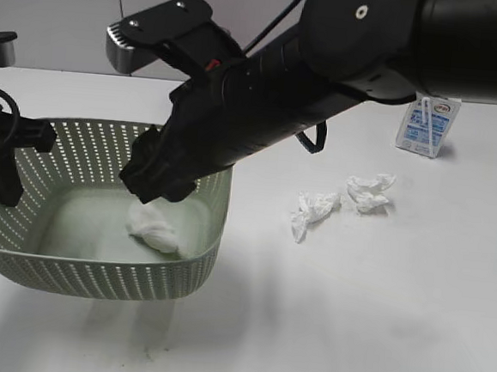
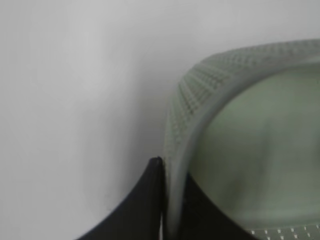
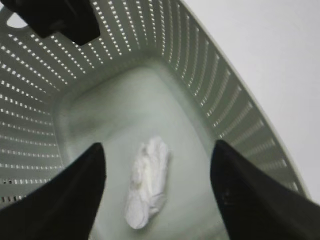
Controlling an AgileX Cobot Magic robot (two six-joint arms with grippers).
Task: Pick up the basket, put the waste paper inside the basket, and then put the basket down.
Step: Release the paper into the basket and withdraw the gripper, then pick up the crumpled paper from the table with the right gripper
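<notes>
Green basket [image 1: 96, 269] hangs tilted above the table [image 1: 350, 315], its rim pinched in my left pincer [image 2: 162, 200]. My right pincer [image 3: 157, 190] gapes wide over one paper wad [image 3: 147, 182] inside; two wads [image 1: 315, 210] lie outside.

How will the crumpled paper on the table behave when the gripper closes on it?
The waste paper looks thin and loosely crumpled, so it will probably squash and weigh very little. Its ragged shape suggests it will not roll, though a push may slide it across the smooth table.

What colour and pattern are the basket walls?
Pale sage green, perforated with rows of small slots; the basket shows it best in the right wrist view.
</notes>
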